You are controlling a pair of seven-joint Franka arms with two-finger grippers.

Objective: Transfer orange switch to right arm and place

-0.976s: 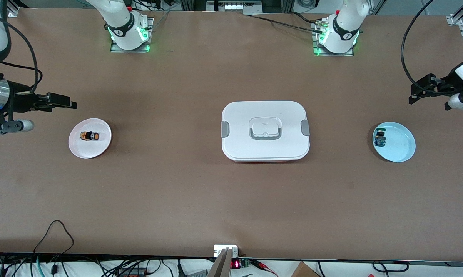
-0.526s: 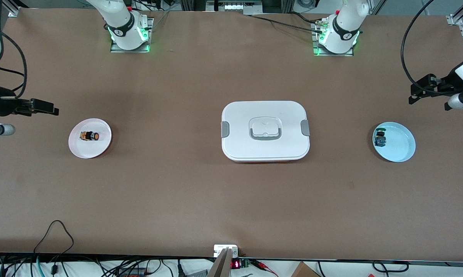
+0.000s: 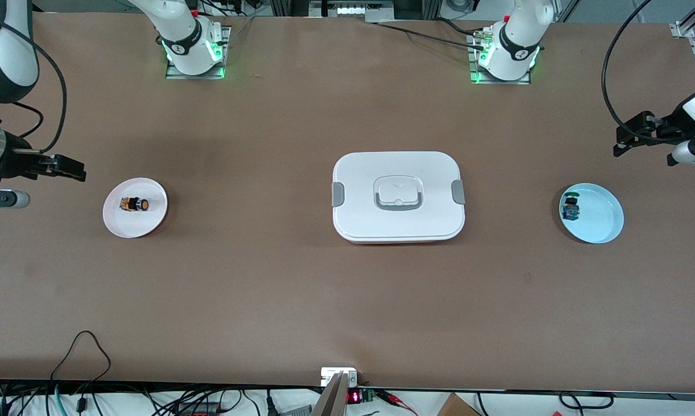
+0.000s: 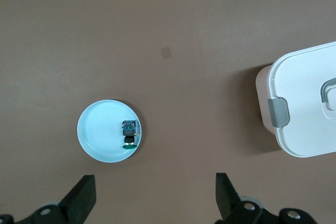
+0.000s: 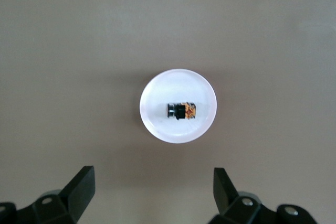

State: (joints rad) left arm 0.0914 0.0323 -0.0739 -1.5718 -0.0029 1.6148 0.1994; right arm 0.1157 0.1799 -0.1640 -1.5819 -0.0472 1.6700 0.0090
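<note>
Orange switch [image 3: 134, 204] lies on its side in the pink plate [image 3: 151, 225] at the right arm's end. Right gripper [image 3: 64, 166] hangs empty at the plate's 10 o'clock, jaws wide. Left gripper [image 3: 627, 140] waits at the blue plate's [image 3: 604, 222] 1 o'clock, jaws wide.

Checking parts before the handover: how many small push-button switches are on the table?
2. The orange switch lies on the pink plate toward the right arm's end; the blue-green switch lies on the light blue plate toward the left arm's end.
</note>
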